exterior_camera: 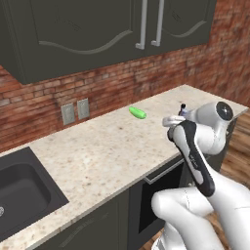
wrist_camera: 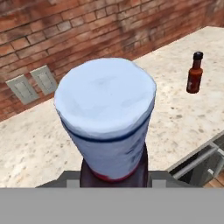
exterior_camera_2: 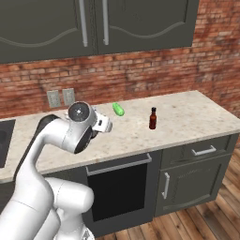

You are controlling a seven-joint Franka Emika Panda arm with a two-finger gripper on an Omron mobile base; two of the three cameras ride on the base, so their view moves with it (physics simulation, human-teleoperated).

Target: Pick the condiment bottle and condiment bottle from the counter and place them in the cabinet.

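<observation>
Condiment bottles: dark with a pale blue top, dark [exterior_camera_2: 153, 118] red

Red brick wall [exterior_camera_2: 154, 75], dark cabinets [exterior_camera_2: 93, 23], speckled stone counter [exterior_camera_2: 187, 117].

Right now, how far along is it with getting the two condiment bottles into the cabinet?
Nothing is in the cabinet yet; its doors look shut. In hand: the gripper is shut on the dark condiment bottle with the pale blue top, held above the counter. Left: stow that bottle, then fetch the dark red condiment bottle standing on the counter and stow it too.
</observation>
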